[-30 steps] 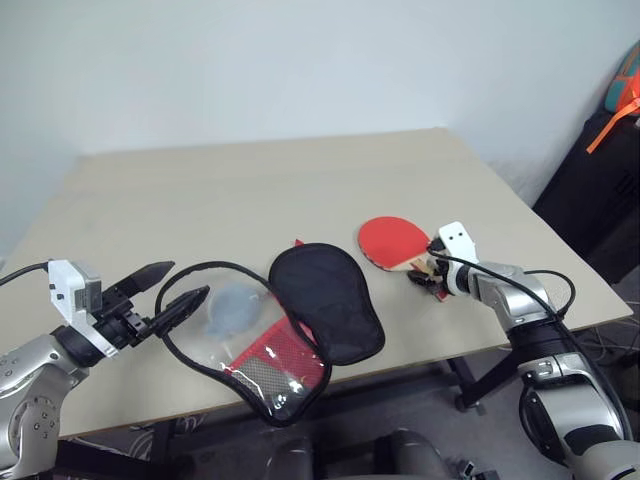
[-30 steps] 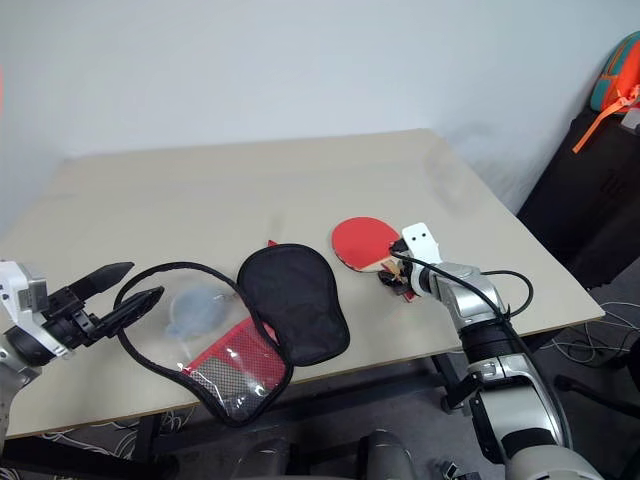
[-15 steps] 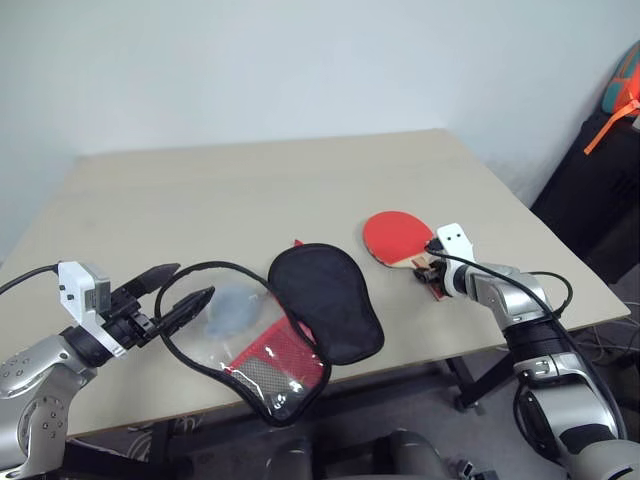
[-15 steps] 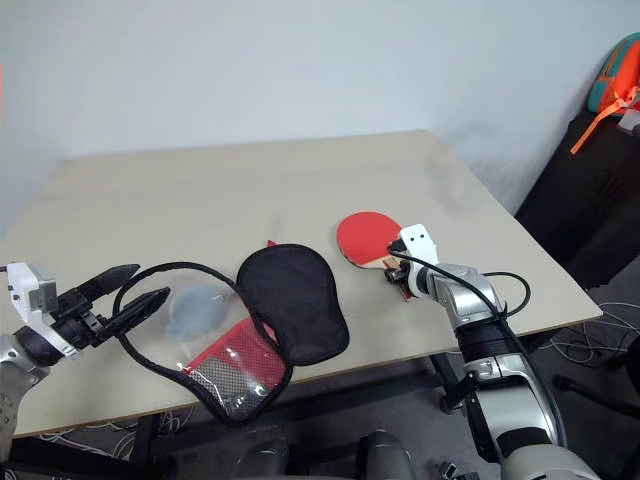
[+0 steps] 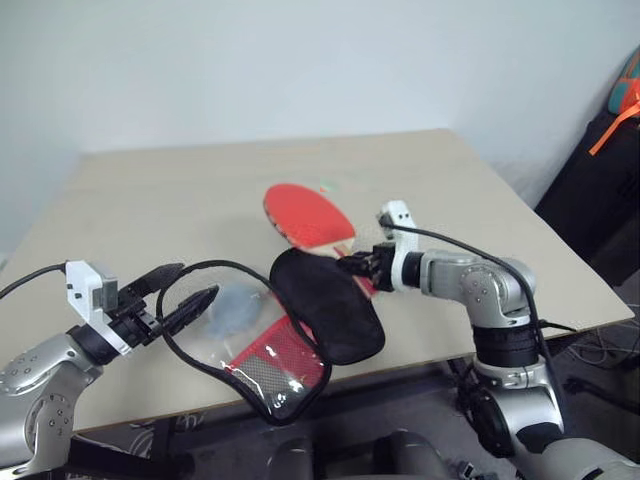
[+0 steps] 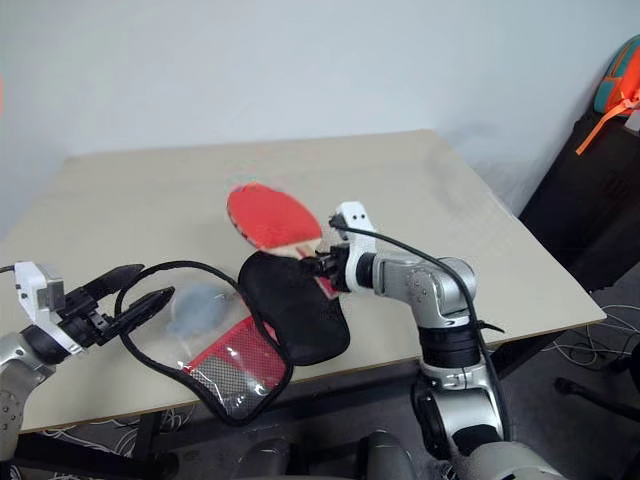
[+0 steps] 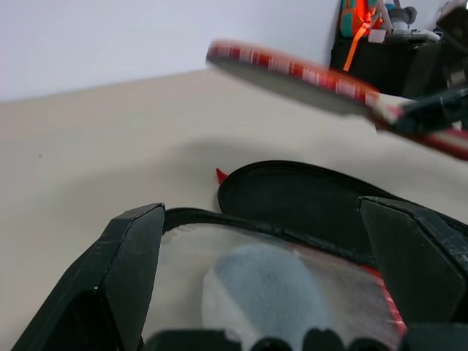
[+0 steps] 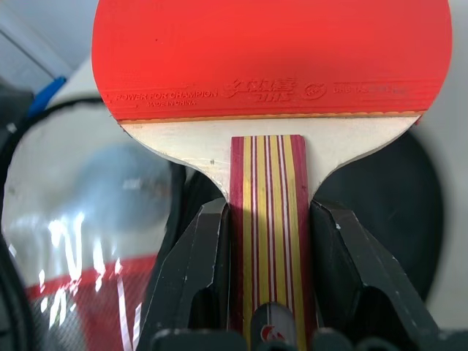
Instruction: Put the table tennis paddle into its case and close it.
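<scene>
Paddle (image 5: 305,214) is clamped by its handle in my right gripper (image 5: 362,266), in the air just over the case (image 5: 270,335). Next I should feed the blade in flat, through the open mouth. Left gripper (image 5: 178,293) is spread apart around the case rim. Paddle: smooth red rubber, striped wood handle. Case: floppy black fabric, clear plastic, red mesh, lying on the surface (image 5: 200,190).

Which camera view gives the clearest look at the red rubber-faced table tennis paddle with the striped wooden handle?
The right wrist view: the red rubber-faced table tennis paddle spans the frame, printed face and striped handle sharp between the right gripper fingers. The head views show it small and blurred above the black fabric case. The left wrist view shows it edge-on.
</scene>
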Robot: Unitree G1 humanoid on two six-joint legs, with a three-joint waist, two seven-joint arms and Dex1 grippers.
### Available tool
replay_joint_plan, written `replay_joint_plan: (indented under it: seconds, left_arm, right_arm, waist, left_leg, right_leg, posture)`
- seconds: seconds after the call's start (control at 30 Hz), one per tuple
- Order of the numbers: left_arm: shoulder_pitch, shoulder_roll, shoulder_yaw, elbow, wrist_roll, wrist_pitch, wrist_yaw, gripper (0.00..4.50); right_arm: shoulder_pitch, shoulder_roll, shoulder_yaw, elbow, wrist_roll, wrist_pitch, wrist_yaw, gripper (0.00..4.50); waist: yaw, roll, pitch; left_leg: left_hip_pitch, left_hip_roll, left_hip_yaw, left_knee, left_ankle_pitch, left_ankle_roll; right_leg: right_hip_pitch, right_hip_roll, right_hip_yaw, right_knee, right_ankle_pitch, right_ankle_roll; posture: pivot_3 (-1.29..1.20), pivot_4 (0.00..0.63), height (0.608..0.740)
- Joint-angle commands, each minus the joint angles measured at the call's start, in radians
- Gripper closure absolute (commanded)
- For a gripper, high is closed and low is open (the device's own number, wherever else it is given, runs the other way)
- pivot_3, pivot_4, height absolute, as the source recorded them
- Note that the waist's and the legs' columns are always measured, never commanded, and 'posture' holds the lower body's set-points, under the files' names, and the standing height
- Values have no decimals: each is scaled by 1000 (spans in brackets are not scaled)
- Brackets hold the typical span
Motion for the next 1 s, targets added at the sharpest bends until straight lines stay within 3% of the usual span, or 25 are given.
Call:
replay_joint_plan:
  seconds: [0.03,0.5,1.0]
  left_arm:
    - [1,0,16,-29,-7,-15,4,0]
    - [21,-1,21,-43,-14,-9,15,0]
    - [23,0,19,-33,-14,-10,13,0]
  right_arm:
    - [-2,20,7,-51,-8,28,-57,3233]
    - [31,121,33,-45,-62,169,-196,3233]
    - [32,99,23,-116,-110,216,-241,3233]
  waist:
    - [-1,0,0]
    - [-1,0,0]
    - [-1,1,0]
  left_leg:
    - [0,0,0,0,0,0]
    - [0,2,3,-1,0,-1]
    - [0,1,3,-1,0,-1]
  right_leg:
    - [0,0,0,0,0,0]
    - [-1,2,0,0,0,0]
    - [-1,2,0,0,0,0]
  posture:
    - [0,0,706]
    - [0,0,706]
    - [0,0,706]
